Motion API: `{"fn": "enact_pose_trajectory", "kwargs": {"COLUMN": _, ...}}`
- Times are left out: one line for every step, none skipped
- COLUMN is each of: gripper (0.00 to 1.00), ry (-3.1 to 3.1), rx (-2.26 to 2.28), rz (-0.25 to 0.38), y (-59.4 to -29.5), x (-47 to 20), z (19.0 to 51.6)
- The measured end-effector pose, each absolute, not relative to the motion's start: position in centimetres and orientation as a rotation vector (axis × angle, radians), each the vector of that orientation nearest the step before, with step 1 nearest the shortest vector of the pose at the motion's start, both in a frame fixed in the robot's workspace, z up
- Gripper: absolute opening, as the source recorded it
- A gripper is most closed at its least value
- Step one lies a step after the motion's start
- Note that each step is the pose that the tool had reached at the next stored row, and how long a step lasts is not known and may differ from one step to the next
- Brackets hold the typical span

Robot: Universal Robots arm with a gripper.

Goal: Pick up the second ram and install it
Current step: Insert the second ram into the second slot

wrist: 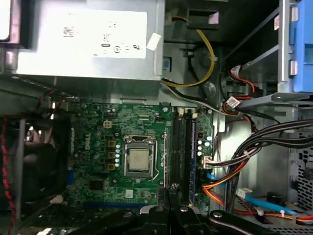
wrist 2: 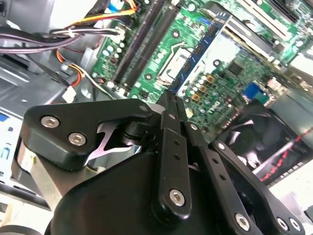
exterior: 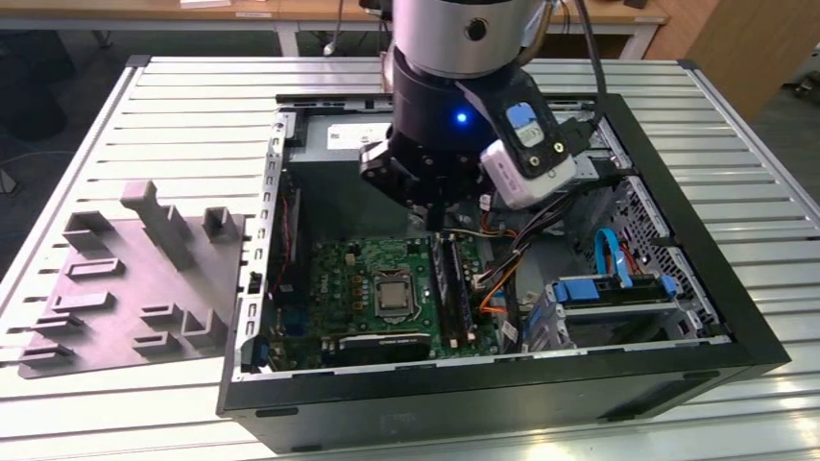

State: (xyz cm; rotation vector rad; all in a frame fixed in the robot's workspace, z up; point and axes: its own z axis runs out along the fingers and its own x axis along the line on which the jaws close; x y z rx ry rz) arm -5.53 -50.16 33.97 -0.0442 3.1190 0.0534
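As the stick must meet its slot edge-on, the gripper (exterior: 436,219) has its black fingers (wrist 2: 172,142) apparently clamped on the long, flat, dark blue-green second ram (wrist 2: 200,54). It hangs over the large green motherboard (exterior: 346,279), at 3 o'clock of the grey plastic holder tray (exterior: 129,288) in the exterior view.

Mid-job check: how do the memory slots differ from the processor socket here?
The memory slots are long, narrow and dark; the processor socket is squarish with a silver centre. The slots lie by the cables; the socket sits nearer the middle of the green motherboard. In the first wrist view the pincer lines up with the slots, not the socket. Both sit on that motherboard.
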Motion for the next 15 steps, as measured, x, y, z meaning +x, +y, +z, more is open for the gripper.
{"fn": "enact_pose_trajectory", "kwargs": {"gripper": 0.11, "ry": 3.119, "rx": -0.044, "rz": 0.053, "y": -50.2, "x": -5.3, "z": 33.8}}
{"fn": "enact_pose_trajectory", "kwargs": {"gripper": 0.11, "ry": 3.119, "rx": -0.044, "rz": 0.053, "y": -50.2, "x": -5.1, "z": 33.6}}
{"fn": "enact_pose_trajectory", "kwargs": {"gripper": 0.11, "ry": 3.119, "rx": -0.044, "rz": 0.053, "y": -50.2, "x": -4.9, "z": 33.5}}
{"fn": "enact_pose_trajectory", "kwargs": {"gripper": 0.11, "ry": 3.119, "rx": -0.044, "rz": 0.053, "y": -50.2, "x": -4.8, "z": 33.3}}
{"fn": "enact_pose_trajectory", "kwargs": {"gripper": 0.11, "ry": 3.119, "rx": -0.044, "rz": 0.053, "y": -50.2, "x": -4.6, "z": 33.1}}
{"fn": "enact_pose_trajectory", "kwargs": {"gripper": 0.11, "ry": 3.119, "rx": -0.044, "rz": 0.054, "y": -50.2, "x": -4.5, "z": 32.9}}
{"fn": "enact_pose_trajectory", "kwargs": {"gripper": 0.11, "ry": 3.119, "rx": -0.044, "rz": 0.054, "y": -50.2, "x": -4.3, "z": 32.7}}
{"fn": "enact_pose_trajectory", "kwargs": {"gripper": 0.11, "ry": 3.119, "rx": -0.044, "rz": 0.053, "y": -50.2, "x": -4.2, "z": 32.5}}
{"fn": "enact_pose_trajectory", "kwargs": {"gripper": 0.11, "ry": 3.119, "rx": -0.044, "rz": 0.053, "y": -50.2, "x": -4.2, "z": 32.4}}
{"fn": "enact_pose_trajectory", "kwargs": {"gripper": 0.11, "ry": 3.119, "rx": -0.044, "rz": 0.053, "y": -50.1, "x": -4.1, "z": 32.2}}
{"fn": "enact_pose_trajectory", "kwargs": {"gripper": 0.11, "ry": 3.119, "rx": -0.043, "rz": 0.053, "y": -50.1, "x": -4.1, "z": 32.0}}
{"fn": "enact_pose_trajectory", "kwargs": {"gripper": 0.11, "ry": 3.119, "rx": -0.043, "rz": 0.053, "y": -50.1, "x": -4.1, "z": 31.8}}
{"fn": "enact_pose_trajectory", "kwargs": {"gripper": 0.11, "ry": 3.119, "rx": -0.042, "rz": 0.053, "y": -50.0, "x": -4.0, "z": 31.6}}
{"fn": "enact_pose_trajectory", "kwargs": {"gripper": 0.11, "ry": 3.119, "rx": -0.042, "rz": 0.053, "y": -50.0, "x": -4.0, "z": 31.5}}
{"fn": "enact_pose_trajectory", "kwargs": {"gripper": 0.11, "ry": 3.119, "rx": -0.040, "rz": 0.054, "y": -49.9, "x": -3.9, "z": 31.3}}
